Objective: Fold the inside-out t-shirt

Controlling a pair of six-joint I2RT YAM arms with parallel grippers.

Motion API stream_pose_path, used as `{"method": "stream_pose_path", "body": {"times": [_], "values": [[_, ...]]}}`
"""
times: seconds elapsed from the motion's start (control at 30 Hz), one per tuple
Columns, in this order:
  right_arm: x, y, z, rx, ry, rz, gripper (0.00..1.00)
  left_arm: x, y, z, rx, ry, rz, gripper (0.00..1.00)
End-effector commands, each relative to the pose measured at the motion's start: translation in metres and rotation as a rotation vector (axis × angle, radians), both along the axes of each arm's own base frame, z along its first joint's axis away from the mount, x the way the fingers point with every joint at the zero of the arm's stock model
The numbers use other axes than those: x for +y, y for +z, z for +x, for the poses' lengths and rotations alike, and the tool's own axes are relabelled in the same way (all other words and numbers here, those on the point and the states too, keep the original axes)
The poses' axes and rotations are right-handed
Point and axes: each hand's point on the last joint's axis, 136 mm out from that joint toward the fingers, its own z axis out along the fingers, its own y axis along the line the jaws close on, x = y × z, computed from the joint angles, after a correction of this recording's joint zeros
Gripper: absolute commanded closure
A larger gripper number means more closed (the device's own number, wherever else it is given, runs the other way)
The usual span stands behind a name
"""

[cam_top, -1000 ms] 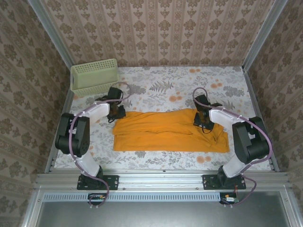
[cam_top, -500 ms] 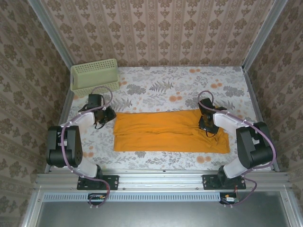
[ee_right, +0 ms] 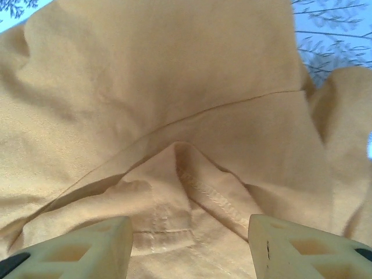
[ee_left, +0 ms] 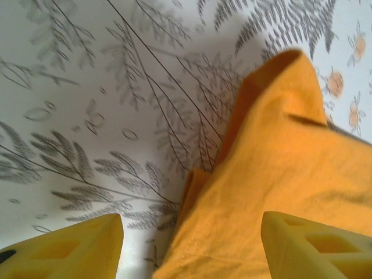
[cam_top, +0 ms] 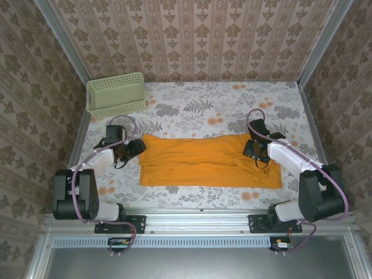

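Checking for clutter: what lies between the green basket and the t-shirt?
Top view: bare floral tablecloth lies between the basket and the t-shirt, with the left gripper near the shirt's far-left corner.

1. On the table (cam_top: 192, 104), mid-width and toward the near edge: t-shirt (cam_top: 203, 165), long side running left to right.
2. Basket (cam_top: 116, 95) in the far-left corner, well apart from the t-shirt.
3. Left gripper (cam_top: 136, 148) at the t-shirt's far-left corner; right gripper (cam_top: 253, 150) over its far-right part.

Place: looked like a robot lab booth
Walls: patterned panels (cam_top: 192, 35) stood in an aluminium frame (cam_top: 197, 216)
Table: wore a floral cover (cam_top: 192, 104)
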Motion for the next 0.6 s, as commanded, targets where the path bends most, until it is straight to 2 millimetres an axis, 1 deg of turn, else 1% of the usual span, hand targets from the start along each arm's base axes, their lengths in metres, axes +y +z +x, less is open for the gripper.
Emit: {"method": "stream_pose_path", "body": {"times": [0.0, 0.07, 0.13, 0.2, 0.27, 0.37, 0.43, 0.53, 0.57], "values": [[0.013, -0.014, 0.0, 0.05, 0.032, 0.052, 0.46, -0.022, 0.006, -0.004, -0.037, -0.082, -0.035, 0.37], [0.014, -0.019, 0.002, 0.067, 0.031, 0.048, 0.5, -0.027, 0.004, -0.007, -0.032, -0.101, -0.026, 0.4], [0.013, -0.025, 0.003, 0.085, 0.025, 0.043, 0.55, -0.028, 0.0, -0.009, -0.021, -0.103, -0.018, 0.45], [0.013, -0.028, 0.003, 0.098, 0.024, 0.042, 0.64, -0.028, -0.003, -0.01, -0.015, -0.104, -0.016, 0.5], [0.013, -0.028, 0.002, 0.098, 0.026, 0.04, 0.72, -0.027, -0.004, -0.011, -0.013, -0.104, -0.008, 0.54], [0.01, -0.022, 0.002, 0.081, 0.025, 0.023, 0.85, -0.024, -0.006, -0.011, -0.001, -0.101, 0.007, 0.63], [0.007, -0.016, 0.001, 0.068, 0.023, 0.007, 0.92, -0.024, -0.004, -0.01, -0.005, -0.1, 0.01, 0.71], [0.0, -0.004, -0.001, 0.044, 0.015, -0.022, 1.0, -0.022, 0.001, -0.011, -0.015, -0.094, 0.017, 0.84], [-0.002, 0.0, -0.003, 0.033, 0.016, -0.032, 1.0, -0.022, 0.004, -0.011, -0.023, -0.094, 0.019, 0.88]]}}
